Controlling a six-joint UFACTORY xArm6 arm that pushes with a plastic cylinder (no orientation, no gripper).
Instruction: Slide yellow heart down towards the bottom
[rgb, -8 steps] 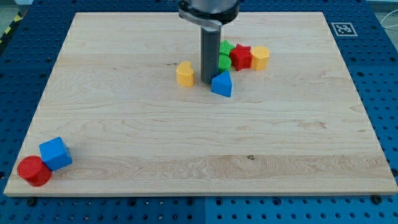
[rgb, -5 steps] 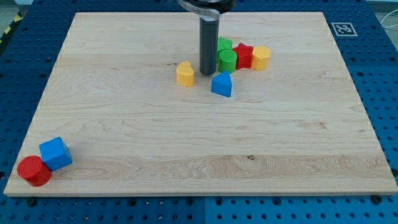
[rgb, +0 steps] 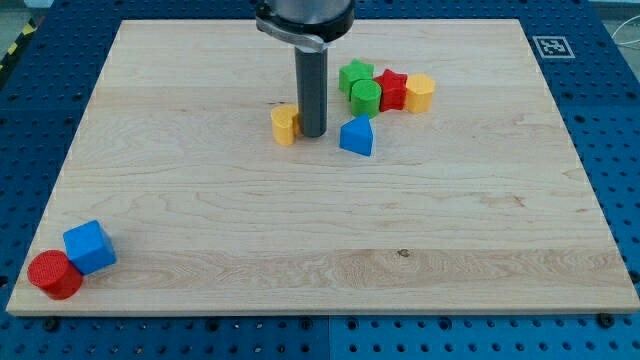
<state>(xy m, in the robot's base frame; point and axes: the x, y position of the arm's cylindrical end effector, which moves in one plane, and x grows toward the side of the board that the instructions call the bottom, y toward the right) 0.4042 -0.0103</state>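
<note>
The yellow heart (rgb: 284, 126) lies on the wooden board (rgb: 200, 220) a little left of centre in the upper half, partly hidden by my rod. My tip (rgb: 312, 134) stands right against the heart's right side. A blue triangular block (rgb: 357, 136) lies just to the right of my tip.
A cluster sits to the upper right of my tip: a green star (rgb: 354, 75), a green cylinder (rgb: 366, 97), a red star (rgb: 391, 89) and a yellow block (rgb: 419, 92). A blue cube (rgb: 89, 246) and a red cylinder (rgb: 53, 274) lie at the bottom left corner.
My tip has moved left, from between the heart and the green blocks to the heart's right side. The yellow heart has shifted a little to the left.
</note>
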